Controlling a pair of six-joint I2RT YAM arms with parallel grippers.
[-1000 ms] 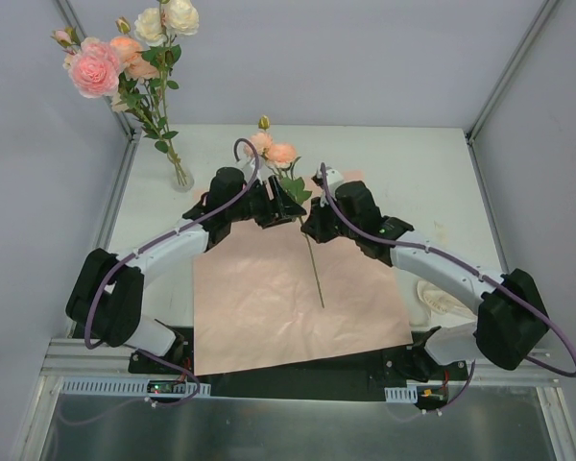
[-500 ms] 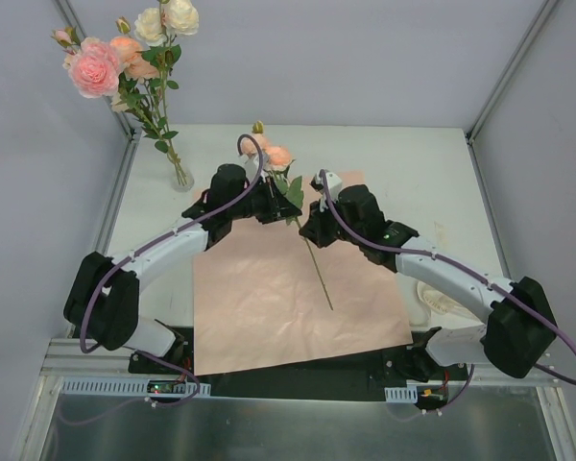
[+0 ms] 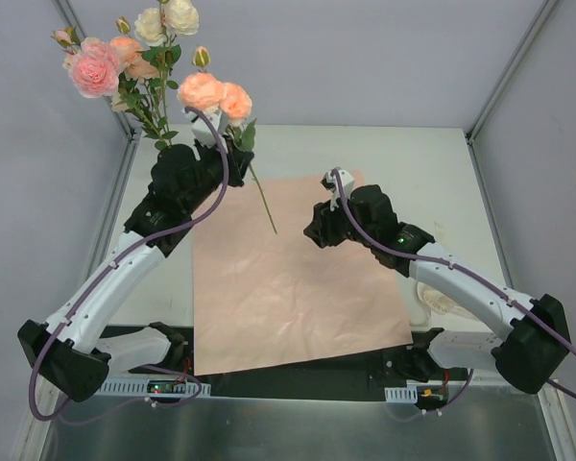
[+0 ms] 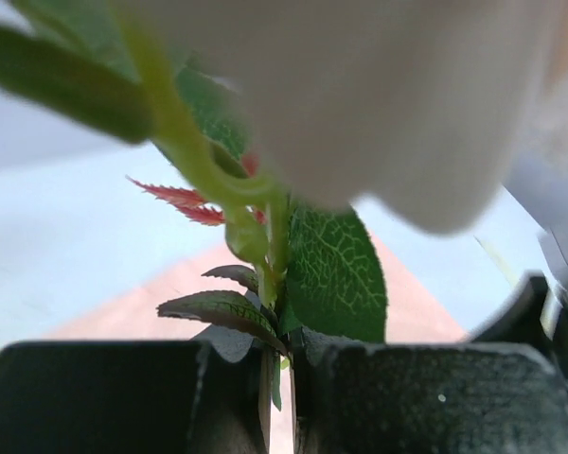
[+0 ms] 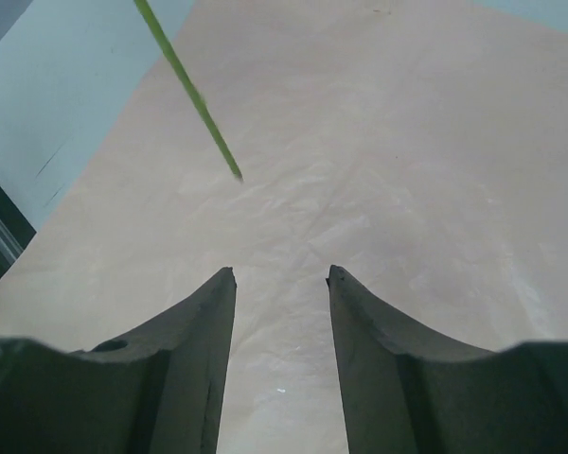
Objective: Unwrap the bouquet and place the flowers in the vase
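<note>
Left tool (image 3: 228, 154), clamped on one rose stem (image 3: 262, 199), hangs just right of the vase (image 3: 181, 177) we aim for; the stem slants toward the paper (image 3: 298, 288); right tool (image 5: 281, 279) stands apart

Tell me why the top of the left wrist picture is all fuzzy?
Left wrist view: a pale blob, likely a bloom, sits too near the lens and blurs, while the leaf below is sharp. Right wrist view: the paper and stem look crisp.
</note>
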